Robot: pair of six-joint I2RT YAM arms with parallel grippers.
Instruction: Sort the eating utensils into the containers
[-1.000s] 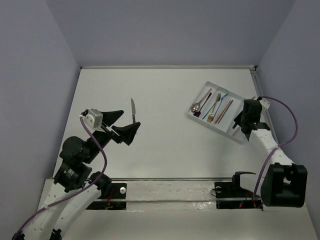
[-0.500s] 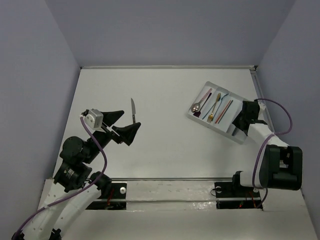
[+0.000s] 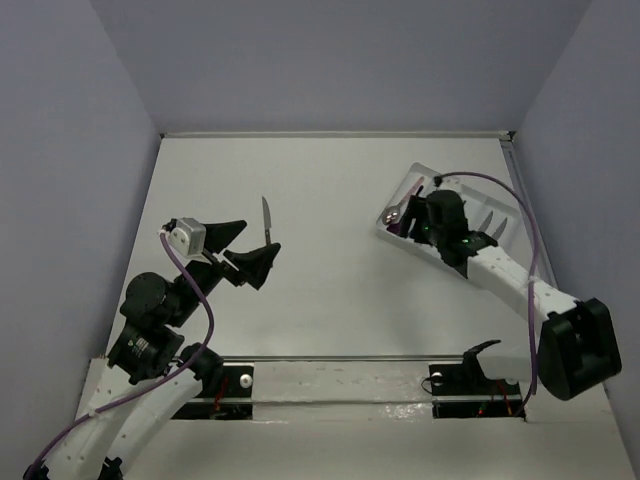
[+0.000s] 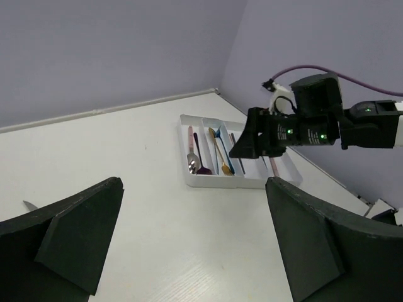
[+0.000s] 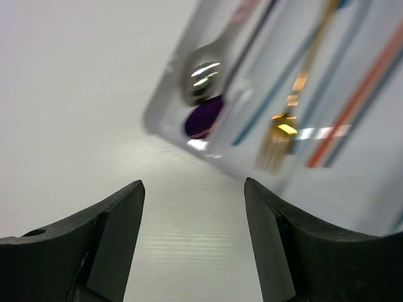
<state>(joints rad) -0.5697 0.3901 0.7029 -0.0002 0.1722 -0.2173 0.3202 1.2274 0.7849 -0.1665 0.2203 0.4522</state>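
No writing, label, brand mark, number or sign can be read in any of the three views.

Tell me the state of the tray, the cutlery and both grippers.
tray: flat on table, partly filled
silver spoon: lying in tray
purple spoon: in tray beside silver spoon
gold fork: lying in tray
knife: loose on table, outside tray
left gripper: open, empty
right gripper: open, empty

Bright, even light — right wrist view blurred, seemingly defocused.
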